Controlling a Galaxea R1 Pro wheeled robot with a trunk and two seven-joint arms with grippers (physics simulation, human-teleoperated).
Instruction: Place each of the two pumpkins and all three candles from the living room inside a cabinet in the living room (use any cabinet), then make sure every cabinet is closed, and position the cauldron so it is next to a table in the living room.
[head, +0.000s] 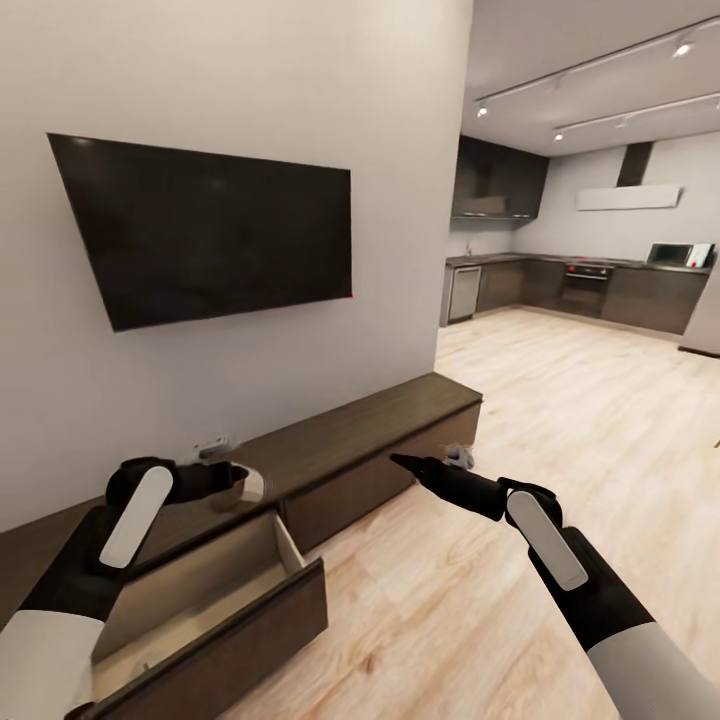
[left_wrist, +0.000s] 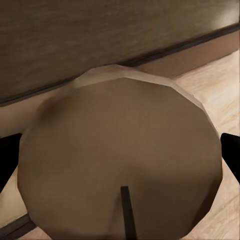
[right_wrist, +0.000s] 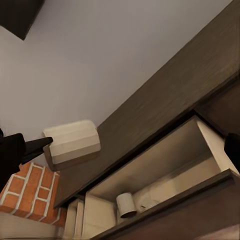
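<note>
At the left of the head view our left arm bends up from the near corner, its forearm rising toward the wall and its wrist turned so the left tool (head: 228, 483) points right, over the top of the cabinet (head: 340, 435). That tool is clamped on a candle (head: 240, 487), a stubby beige cylinder held just above the cabinet's top. In the left wrist view the candle (left_wrist: 120, 155) sits between the two dark fingers (left_wrist: 231, 155), its flat end and thin wick facing the camera, with the cabinet edge and pale wooden floor (left_wrist: 220, 85) beyond it.

Below the held candle a drawer (head: 220, 600) of the cabinet stands pulled out toward us, its pale inside showing. In the right wrist view the open drawer (right_wrist: 165, 180) holds another candle (right_wrist: 126, 205) lying in its pale interior.

A dark television (head: 210, 235) hangs on the wall above the cabinet.

Our right arm reaches in from the near right corner, stretched forward and to the left, low over the floor (head: 520, 430). The right tool (head: 405, 462) tapers to a point near the front of the cabinet's right section, its fingers spread wide apart, holding nothing. A kitchen lies far to the right.
</note>
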